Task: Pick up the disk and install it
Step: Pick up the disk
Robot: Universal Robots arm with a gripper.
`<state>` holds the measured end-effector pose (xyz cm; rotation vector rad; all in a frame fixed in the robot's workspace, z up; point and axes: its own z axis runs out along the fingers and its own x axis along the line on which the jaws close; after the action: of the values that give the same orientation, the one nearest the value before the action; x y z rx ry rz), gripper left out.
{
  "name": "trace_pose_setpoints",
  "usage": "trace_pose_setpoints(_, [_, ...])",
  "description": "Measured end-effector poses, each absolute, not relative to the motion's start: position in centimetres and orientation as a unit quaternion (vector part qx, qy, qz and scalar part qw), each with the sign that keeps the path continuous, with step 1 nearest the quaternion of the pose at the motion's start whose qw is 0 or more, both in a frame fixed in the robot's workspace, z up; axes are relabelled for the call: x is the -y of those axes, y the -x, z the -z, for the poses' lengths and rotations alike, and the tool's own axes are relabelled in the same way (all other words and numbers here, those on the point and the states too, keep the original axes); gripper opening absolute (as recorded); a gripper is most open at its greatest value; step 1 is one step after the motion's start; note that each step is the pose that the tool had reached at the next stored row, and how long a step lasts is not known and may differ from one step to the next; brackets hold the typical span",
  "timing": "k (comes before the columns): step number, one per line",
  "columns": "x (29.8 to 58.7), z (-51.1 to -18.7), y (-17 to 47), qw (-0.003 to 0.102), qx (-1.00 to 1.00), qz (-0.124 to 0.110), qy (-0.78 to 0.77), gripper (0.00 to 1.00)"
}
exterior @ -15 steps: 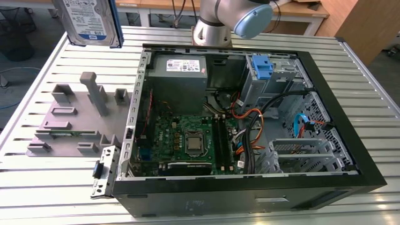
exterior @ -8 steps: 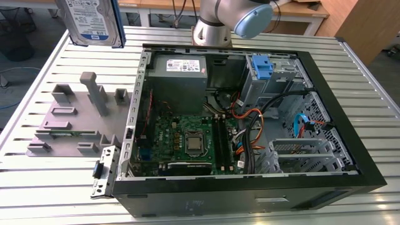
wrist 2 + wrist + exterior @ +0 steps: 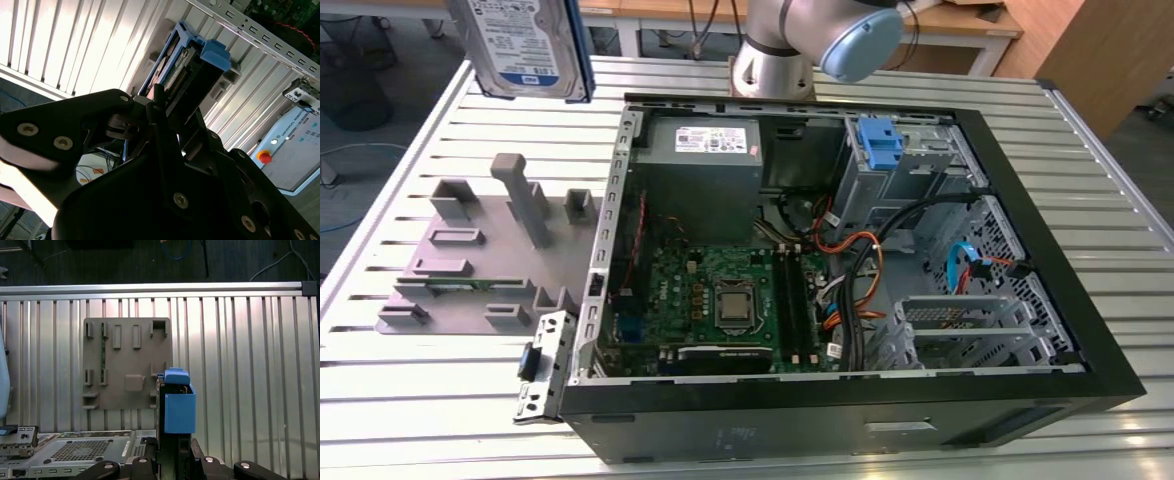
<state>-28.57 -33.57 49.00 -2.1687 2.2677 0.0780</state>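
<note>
- Exterior view: the disk [image 3: 527,45] hangs in the air in the upper part of the exterior view's left, with its label facing the camera. It is above the slatted table [image 3: 400,400] and well apart from the open computer case [image 3: 854,420]. A drive cage [image 3: 961,320] sits inside the case toward the lower part of the exterior view's right, with cables [image 3: 854,270] running just beside it. Risk: the disk's lower edge may strike the case wall during transfer, or it may catch a cable near the cage.
- Second wrist view: the gripper [image 3: 167,107] is clamped on the disk [image 3: 182,70], fingers closed against it near one end. Risk: most of the disk's length is unsupported and acts as a lever. A knock could rotate the disk in the grip or pull it free and let it drop.
- First wrist view: the disk [image 3: 179,405] stands edge-on out of the gripper [image 3: 175,452], with its blue carrier frame [image 3: 176,375] outermost, over the grey fixture plate [image 3: 127,355]. Risk: any tilt in the grip would likely carry through to insertion, and the carrier frame could jam.
</note>
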Motion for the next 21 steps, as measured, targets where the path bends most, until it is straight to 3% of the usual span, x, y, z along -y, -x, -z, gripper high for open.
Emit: trace_pose_setpoints(21, [33.6, -49.0, 27.2, 0.001, -0.722, -0.025, 0.691, 0.35])
